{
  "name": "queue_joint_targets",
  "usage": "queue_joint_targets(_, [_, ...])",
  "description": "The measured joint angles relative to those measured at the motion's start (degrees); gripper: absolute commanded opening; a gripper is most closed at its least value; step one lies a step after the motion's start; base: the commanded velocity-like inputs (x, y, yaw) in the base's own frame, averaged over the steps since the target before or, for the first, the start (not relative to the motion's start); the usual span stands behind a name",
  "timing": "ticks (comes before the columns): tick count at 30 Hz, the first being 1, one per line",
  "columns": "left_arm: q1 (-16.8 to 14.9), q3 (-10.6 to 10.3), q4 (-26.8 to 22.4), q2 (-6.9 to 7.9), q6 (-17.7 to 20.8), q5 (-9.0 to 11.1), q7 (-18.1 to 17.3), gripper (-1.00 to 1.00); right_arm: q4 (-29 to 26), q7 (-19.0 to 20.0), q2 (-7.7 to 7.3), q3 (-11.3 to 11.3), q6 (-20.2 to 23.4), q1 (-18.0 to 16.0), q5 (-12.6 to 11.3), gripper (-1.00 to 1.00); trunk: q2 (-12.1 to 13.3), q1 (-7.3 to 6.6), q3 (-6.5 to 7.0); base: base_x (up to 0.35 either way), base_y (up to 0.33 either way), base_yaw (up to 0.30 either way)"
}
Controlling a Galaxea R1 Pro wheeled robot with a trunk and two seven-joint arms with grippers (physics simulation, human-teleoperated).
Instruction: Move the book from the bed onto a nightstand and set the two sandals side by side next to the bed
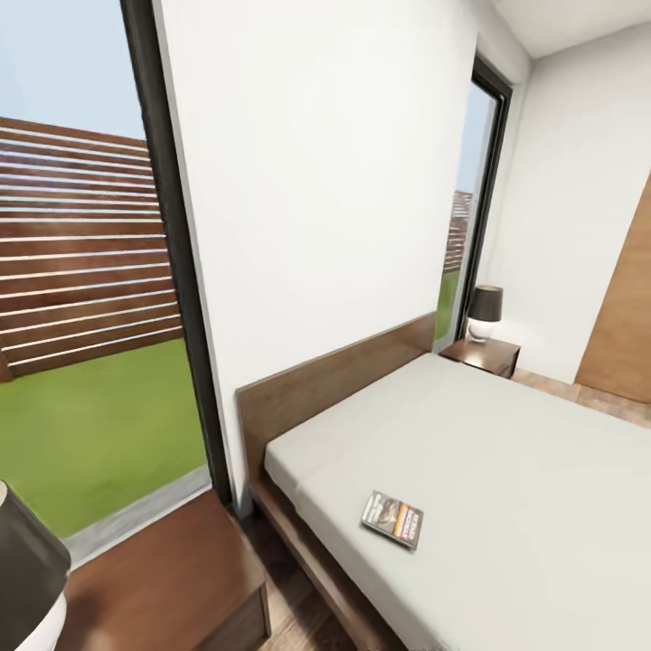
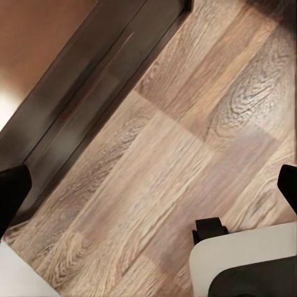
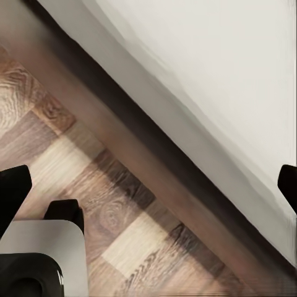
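Note:
The book (image 1: 392, 519), a thin dark paperback with an orange band, lies flat on the off-white bed (image 1: 515, 434), close to its near side edge. A dark wood nightstand (image 1: 172, 570) stands beside the headboard (image 1: 334, 375) at the near side, and a second nightstand (image 1: 486, 354) stands at the far side. My left gripper (image 2: 148, 189) is open over bare wood floor beside a dark wooden edge (image 2: 80, 105). Over the bed's low frame (image 3: 142, 154) and mattress side, my right gripper (image 3: 148, 185) is open too. The sandals are out of view.
A black-shaded lamp (image 1: 23, 579) stands on the near nightstand and another lamp (image 1: 484, 312) on the far one. A tall window (image 1: 81, 316) lies behind the near nightstand. A brown wooden panel (image 1: 624, 316) is at the far right. My white base (image 2: 241, 266) shows low in both wrist views.

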Motion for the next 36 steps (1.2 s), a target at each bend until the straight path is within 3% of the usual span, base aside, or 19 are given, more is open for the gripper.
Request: queue_joint_targets(36, [0.08, -0.06, -0.01, 0.0, 0.0, 0.01, 0.0, 1.0, 0.0, -0.01, 0.0, -0.02, 0.0, 0.0, -0.02, 1.0, 0.0, 0.0, 0.0, 0.077, 0.066, -0.276])
